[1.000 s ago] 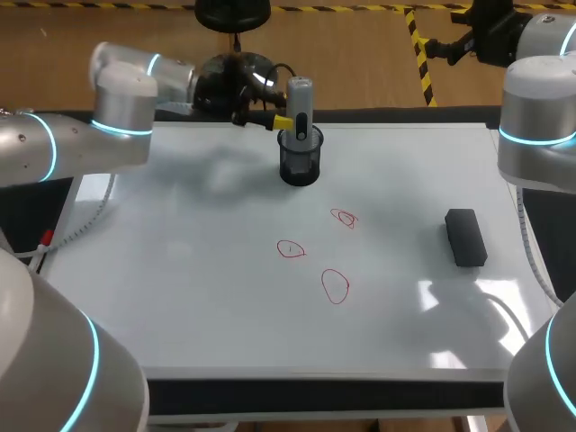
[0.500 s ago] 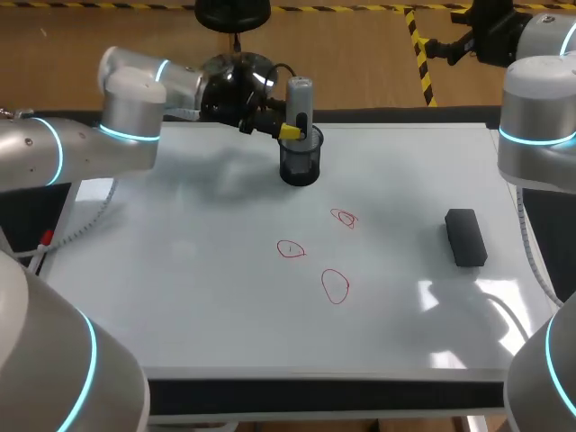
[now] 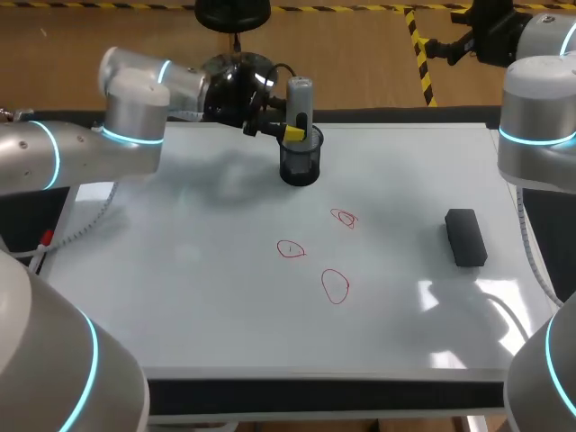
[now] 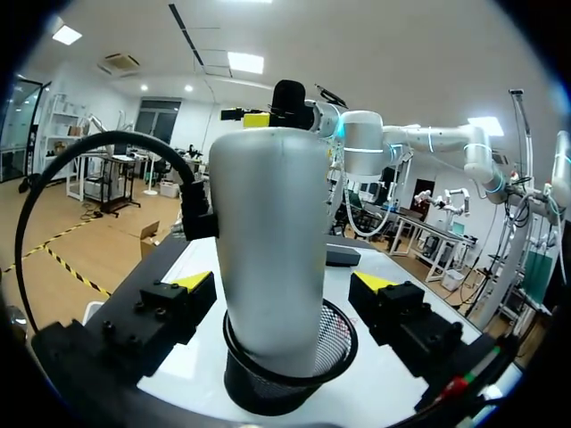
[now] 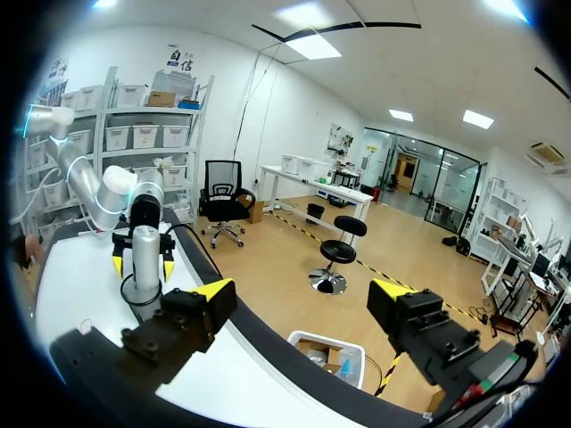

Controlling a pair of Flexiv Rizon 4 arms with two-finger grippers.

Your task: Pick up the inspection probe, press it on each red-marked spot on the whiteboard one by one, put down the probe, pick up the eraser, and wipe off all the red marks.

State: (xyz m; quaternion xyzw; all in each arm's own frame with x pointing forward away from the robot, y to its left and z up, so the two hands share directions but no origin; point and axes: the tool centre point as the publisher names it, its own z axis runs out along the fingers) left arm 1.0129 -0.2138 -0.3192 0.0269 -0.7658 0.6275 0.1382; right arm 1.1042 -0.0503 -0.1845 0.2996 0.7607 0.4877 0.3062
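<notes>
Probe (image 4: 268, 223) stands in mesh cup (image 4: 287, 379), inside the open left claw (image 4: 284, 283), untouched.

A black wire-mesh cup (image 3: 300, 168) stood upright near the middle of the far edge of the table (image 3: 324, 394). A small red-tipped item (image 3: 45, 239), too small to identify, lay at the table's left edge.

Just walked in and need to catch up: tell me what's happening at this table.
The left gripper is open around the inspection probe, which stands upright in a black mesh cup at the whiteboard's far edge; its fingers flank it without touching. Three red marks are on the board, and the eraser lies toward its right side. The right gripper is open and empty, off the far right corner.
</notes>
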